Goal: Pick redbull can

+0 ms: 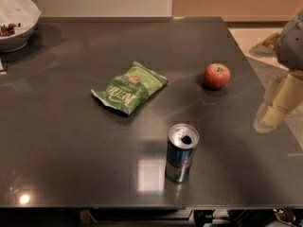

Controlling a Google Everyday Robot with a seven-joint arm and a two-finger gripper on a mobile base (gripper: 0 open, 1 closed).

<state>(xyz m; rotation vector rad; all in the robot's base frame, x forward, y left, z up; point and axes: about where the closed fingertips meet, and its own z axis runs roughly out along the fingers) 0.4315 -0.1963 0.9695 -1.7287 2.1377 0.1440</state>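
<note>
The redbull can stands upright near the front edge of the dark table. It has a blue and silver body and an opened silver top. My gripper shows as a blurred beige and grey shape at the right edge of the view. It is off the table's right side, well to the right of the can and touching nothing.
A red apple sits behind and to the right of the can. A green chip bag lies behind and to its left. A white bowl with some food stands at the far left corner.
</note>
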